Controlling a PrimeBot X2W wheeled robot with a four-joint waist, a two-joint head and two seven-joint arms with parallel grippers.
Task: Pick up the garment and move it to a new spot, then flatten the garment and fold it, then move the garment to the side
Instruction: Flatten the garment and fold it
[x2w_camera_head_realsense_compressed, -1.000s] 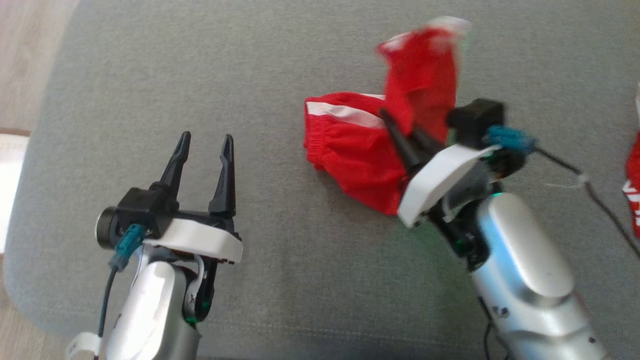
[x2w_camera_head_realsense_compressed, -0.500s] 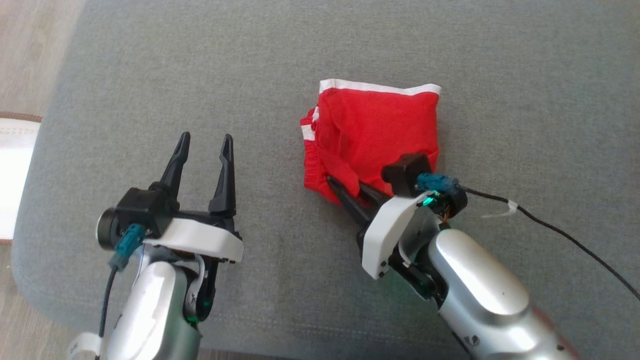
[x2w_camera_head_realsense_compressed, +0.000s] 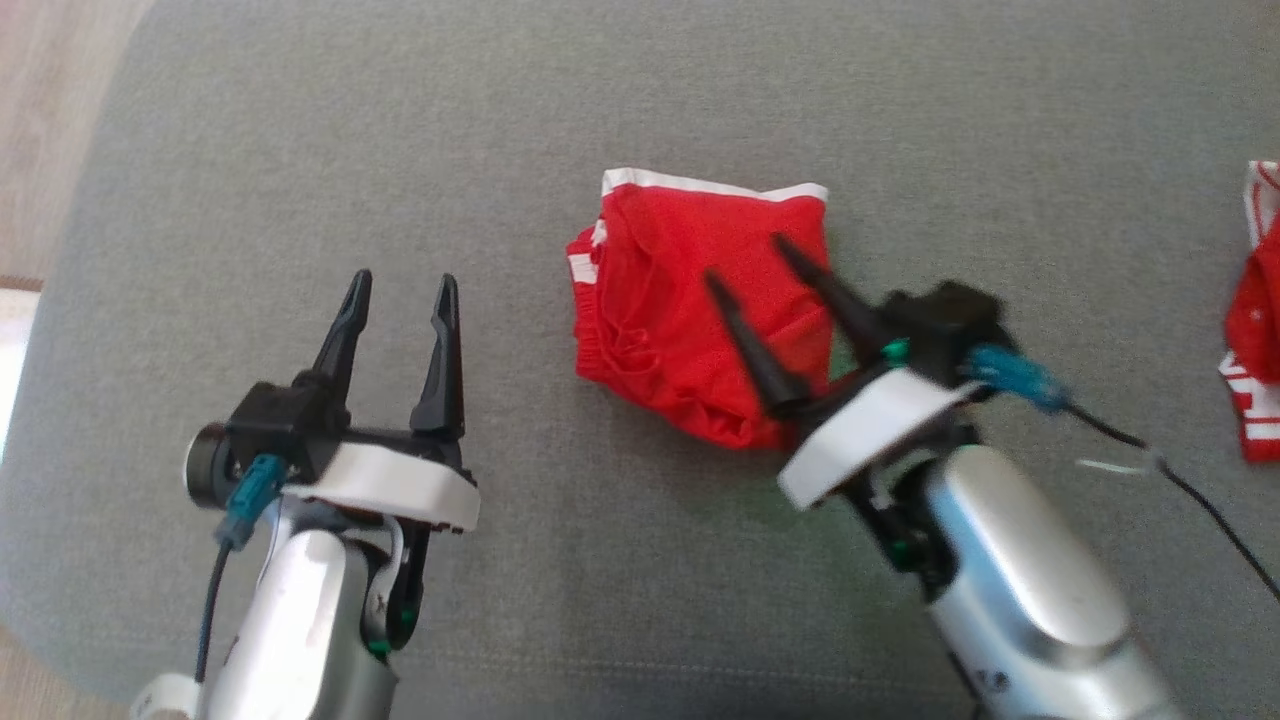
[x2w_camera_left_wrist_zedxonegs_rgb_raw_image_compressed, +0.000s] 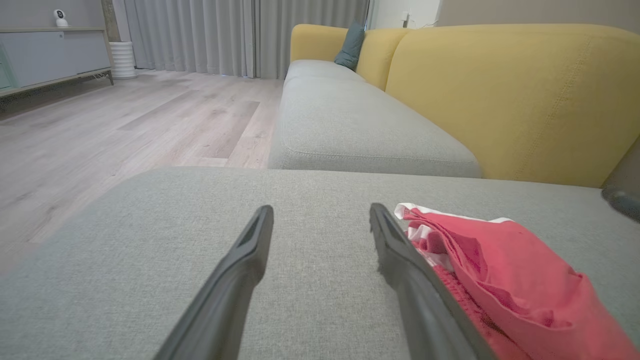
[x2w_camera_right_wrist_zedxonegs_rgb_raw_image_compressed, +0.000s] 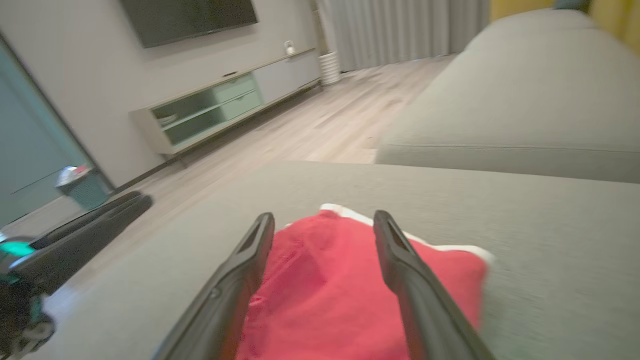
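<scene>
Jaws spread on both, right gripper (x2w_camera_head_realsense_compressed: 746, 258) poised over the folded red garment (x2w_camera_head_realsense_compressed: 660, 270), left gripper (x2w_camera_head_realsense_compressed: 403, 278) farther off leftward.

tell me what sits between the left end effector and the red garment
Only bare grey cushion lies between the left end effector and the red garment, as the head view shows.
</scene>
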